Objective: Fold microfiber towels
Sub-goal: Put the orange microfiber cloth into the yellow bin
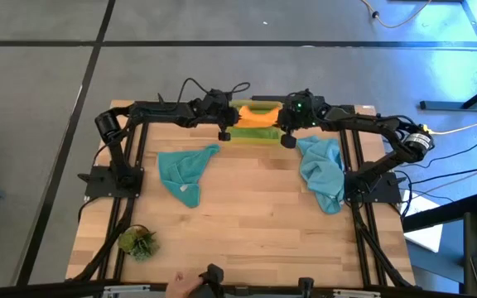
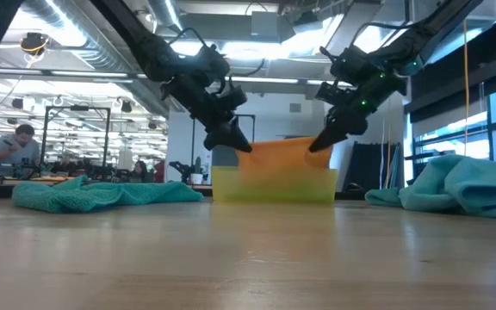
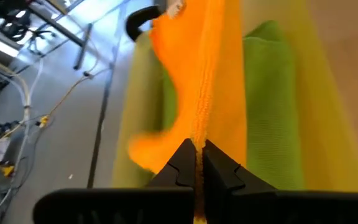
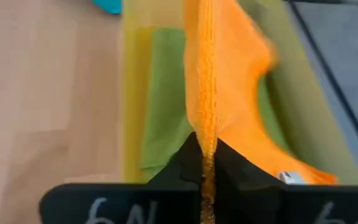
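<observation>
My left end effector (image 3: 196, 163) and right end effector (image 4: 207, 163) each pinch one end of the orange towel (image 3: 199, 74), stretched taut, fuzzy-edged, above the yellow bin (image 1: 259, 134) holding the green towel (image 4: 166, 93).

Nubby orange cloth towel (image 3: 194, 81) over a translucent yellow plastic bin (image 2: 274, 184), matt black fingers (image 4: 185, 163), pale wood table (image 1: 247, 223)

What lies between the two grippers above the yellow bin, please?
The orange towel stretches between the left gripper and right gripper, each shut on an edge; clearest in the low view.
</observation>
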Robot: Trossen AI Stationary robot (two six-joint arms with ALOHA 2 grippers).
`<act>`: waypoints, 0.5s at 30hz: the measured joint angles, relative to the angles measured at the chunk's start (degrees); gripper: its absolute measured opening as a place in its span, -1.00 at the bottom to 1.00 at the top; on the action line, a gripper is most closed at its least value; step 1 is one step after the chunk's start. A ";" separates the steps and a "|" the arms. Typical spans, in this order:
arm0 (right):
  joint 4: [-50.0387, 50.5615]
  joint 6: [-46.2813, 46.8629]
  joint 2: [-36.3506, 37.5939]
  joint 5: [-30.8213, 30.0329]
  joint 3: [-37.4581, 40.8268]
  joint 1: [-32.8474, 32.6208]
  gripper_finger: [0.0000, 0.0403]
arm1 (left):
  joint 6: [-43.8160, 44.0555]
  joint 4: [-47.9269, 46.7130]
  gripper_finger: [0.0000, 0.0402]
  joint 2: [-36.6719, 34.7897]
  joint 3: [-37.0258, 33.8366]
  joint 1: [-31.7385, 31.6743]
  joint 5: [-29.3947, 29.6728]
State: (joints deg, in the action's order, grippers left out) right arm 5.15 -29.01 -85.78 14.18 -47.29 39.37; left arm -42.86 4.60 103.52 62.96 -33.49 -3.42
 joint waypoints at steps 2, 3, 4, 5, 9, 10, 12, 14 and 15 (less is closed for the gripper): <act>1.14 0.22 0.02 1.36 0.00 -0.44 -0.92 | -0.56 -1.97 -1.00 -0.12 0.00 0.40 -1.02; 1.50 0.27 0.03 1.74 0.00 -0.56 -0.91 | -0.79 -3.25 -0.99 -0.12 0.00 0.54 -1.64; 1.70 0.28 0.02 2.14 0.00 -0.62 -0.90 | -0.82 -4.60 -0.98 -0.12 0.00 0.71 -2.14; 2.09 0.28 0.02 2.58 0.00 -0.63 -0.91 | -0.84 -5.98 -0.96 -0.12 0.00 0.87 -2.39; 5.38 0.44 0.02 6.83 0.26 -0.48 -0.94 | -0.85 -13.02 -0.81 -0.04 -0.32 1.00 -0.65; 5.40 0.46 0.02 7.56 0.24 -0.48 -0.94 | -0.84 -13.69 -0.77 -0.01 -0.33 1.00 -0.19; 5.55 0.39 0.04 8.87 0.20 -0.52 -0.91 | -0.86 -14.88 -0.69 -0.45 -0.21 1.12 0.50; 5.78 0.39 0.04 9.33 0.20 -0.57 -0.79 | -0.84 -15.80 -0.61 -0.56 -0.11 1.26 0.80; 5.70 0.40 0.04 10.26 0.19 -0.58 -0.71 | -0.69 -16.50 -0.57 -0.83 -0.13 1.17 0.79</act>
State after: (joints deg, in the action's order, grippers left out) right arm 10.85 -28.61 -85.73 24.44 -47.10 38.80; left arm -43.55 -11.90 102.69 62.83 -32.32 -2.63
